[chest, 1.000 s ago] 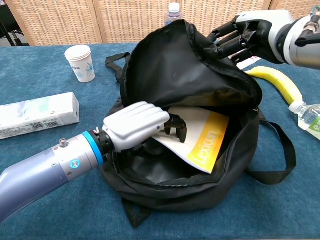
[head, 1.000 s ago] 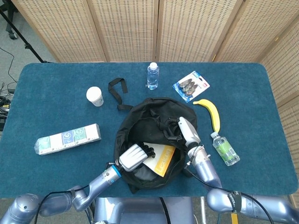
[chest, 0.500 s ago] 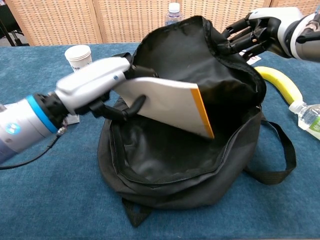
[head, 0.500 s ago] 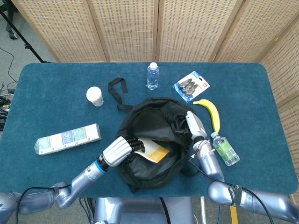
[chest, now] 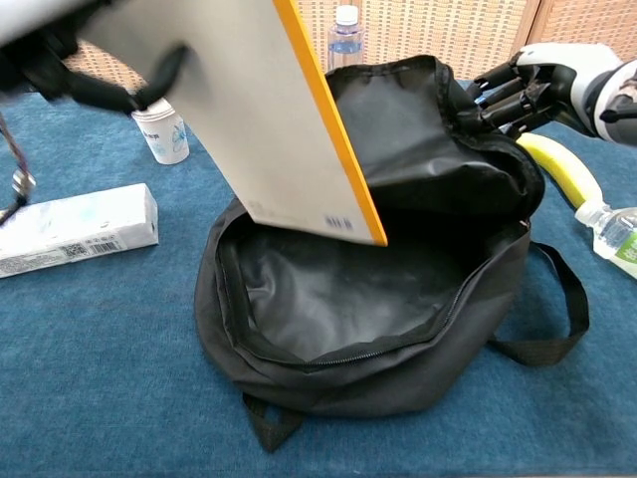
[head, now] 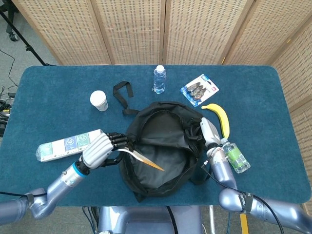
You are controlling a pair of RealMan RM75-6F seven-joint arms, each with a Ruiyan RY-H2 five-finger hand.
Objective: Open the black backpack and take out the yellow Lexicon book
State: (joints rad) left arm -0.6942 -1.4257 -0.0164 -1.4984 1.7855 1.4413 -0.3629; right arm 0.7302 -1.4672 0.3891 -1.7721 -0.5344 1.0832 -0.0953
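Now one yellow Lexicon book [chest: 269,119] hangs clear above the open black backpack [head: 163,146] — its long axis tilted, the lower corner pointing down toward the bag's mouth, the upper end by the left hand [head: 100,148], whose fingers close around it. The right hand [head: 209,130] grips the backpack's raised flap at the right rim, fingers curled on the fabric. Around the bag lie two water bottles [head: 159,79] [head: 235,156], one banana [head: 222,118], one paper cup [head: 99,100] and one long carton [head: 70,145].
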